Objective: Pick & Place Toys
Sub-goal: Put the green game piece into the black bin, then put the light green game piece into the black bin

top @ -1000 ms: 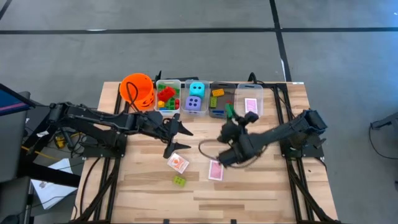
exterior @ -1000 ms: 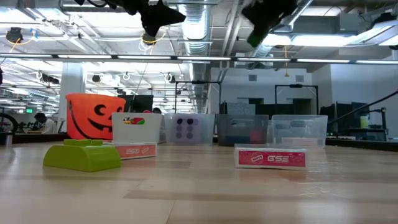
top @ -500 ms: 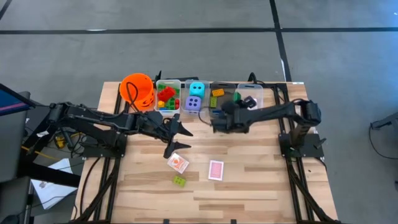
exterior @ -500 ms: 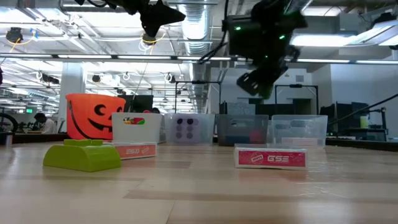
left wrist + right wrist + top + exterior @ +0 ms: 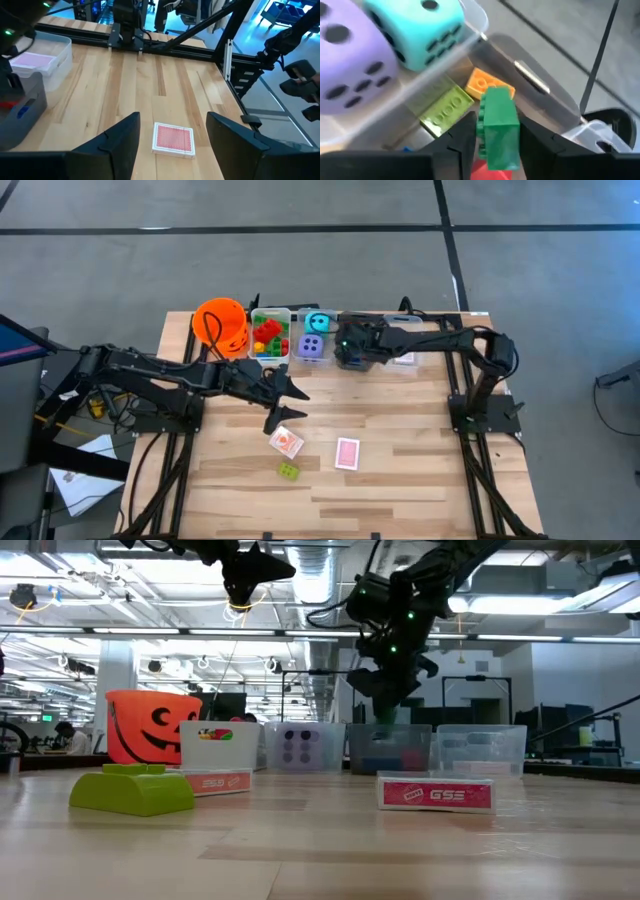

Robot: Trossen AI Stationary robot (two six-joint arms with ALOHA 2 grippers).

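My right gripper [image 5: 497, 145] hangs over the grey-tinted bin [image 5: 352, 345] and is shut on a green brick [image 5: 497, 125]. Below it in that bin lie a yellow-green brick [image 5: 445, 112] and an orange brick [image 5: 482, 82]. The cyan die [image 5: 415, 25] and the purple die [image 5: 347, 55] sit in the bin beside it. My left gripper [image 5: 172, 135] is open in the air to the left of a pink-backed card pack [image 5: 173, 138] that lies flat on the table. A second card pack [image 5: 287, 442] and a yellow-green brick [image 5: 289, 470] also lie on the table. My right gripper pinches the green brick by two opposite sides [image 5: 485, 135] between its two fingers. The fingers point down from above. The brick is lifted clear, over the bricks in the bin.
Along the table's far edge stand an orange pumpkin-face bucket [image 5: 221, 323], a bin of red and green bricks [image 5: 270, 335], the dice bin [image 5: 315, 337] and a clear bin with pink cards [image 5: 405, 345]. In the low view the yellow-green brick [image 5: 133, 790] lies near the camera.
My right gripper has gone from the middle of the table toward the far edge and the left, carrying the green brick, and now hangs pointing down over the grey-tinted bin. The brick has stayed between its fingers.
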